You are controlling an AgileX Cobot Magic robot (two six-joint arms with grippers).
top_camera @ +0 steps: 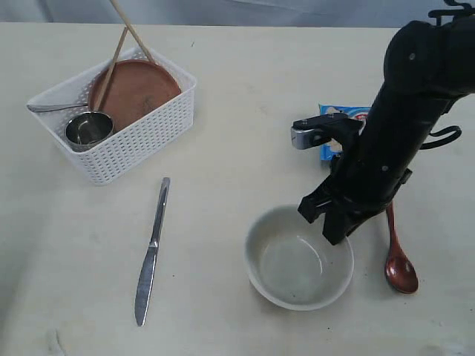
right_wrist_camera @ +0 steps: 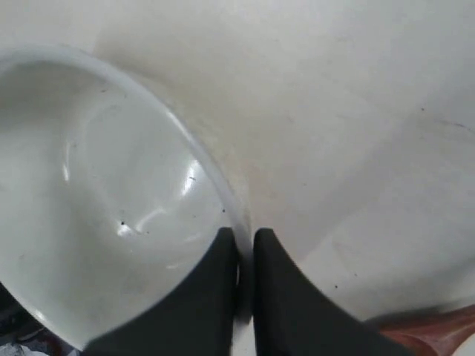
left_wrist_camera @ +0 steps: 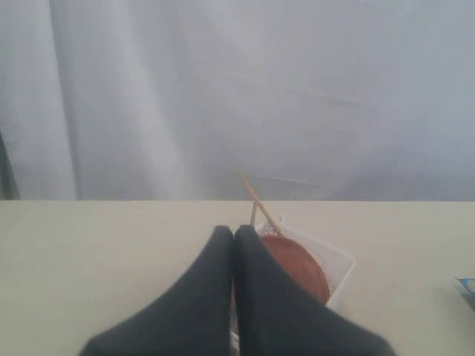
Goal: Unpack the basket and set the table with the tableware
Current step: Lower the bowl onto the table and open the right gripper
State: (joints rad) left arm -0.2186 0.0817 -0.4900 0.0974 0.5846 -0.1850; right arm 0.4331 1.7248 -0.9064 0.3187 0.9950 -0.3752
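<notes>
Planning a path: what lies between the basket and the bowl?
Between basket and bowl, only the steel knife lies on the table; the rest is bare, per the exterior view.

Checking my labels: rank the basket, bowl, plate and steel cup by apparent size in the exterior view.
1. basket
2. bowl and plate: they look close, and the plate is partly hidden in the basket, so unranked
3. steel cup

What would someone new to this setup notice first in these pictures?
The black right gripper stands out most, pinching the rim of the pale bowl at the front right of the exterior view. At the back left, the white basket holds a reddish-brown plate, a steel cup and chopsticks jutting upward. A steel knife lies flat on the table in front of the basket.
</notes>
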